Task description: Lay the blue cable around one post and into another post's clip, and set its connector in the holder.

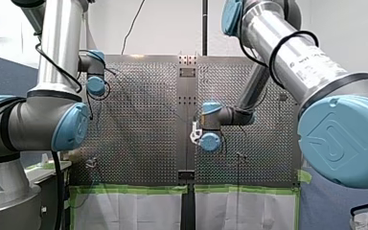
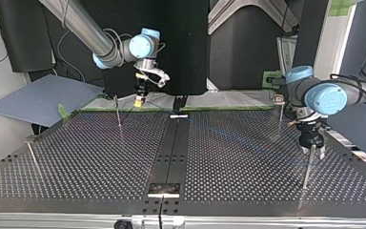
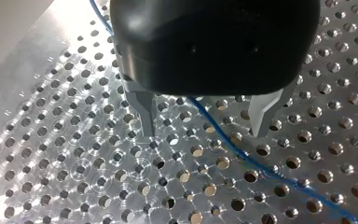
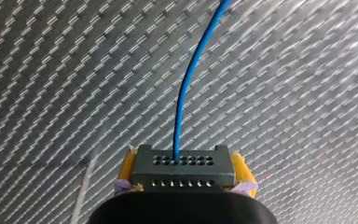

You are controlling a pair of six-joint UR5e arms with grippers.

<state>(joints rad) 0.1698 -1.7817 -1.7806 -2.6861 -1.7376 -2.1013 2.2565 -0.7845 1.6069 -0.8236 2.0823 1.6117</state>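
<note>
- Two grippers logged, both over the perforated table [image 2: 100,152].
- Our left gripper [image 3: 203,133]: metal fingers spread wide, tips near the table, gripping nothing.
- The blue cable [image 3: 242,156] lies on the table and runs between those fingers; we see no contact with either.
- Our right gripper [image 4: 185,168]: yellow pads clamped on the dark connector [image 4: 205,173]; the cable leaves the connector's face and stretches ahead over the table.
- Top view: right gripper at the frame's upper centre-left, left gripper at its right, a thin post [image 2: 307,169] just below it.

Thin blue cable [image 4: 185,88] curves out of a grey connector [image 4: 182,170] (two rows of small holes).
</note>
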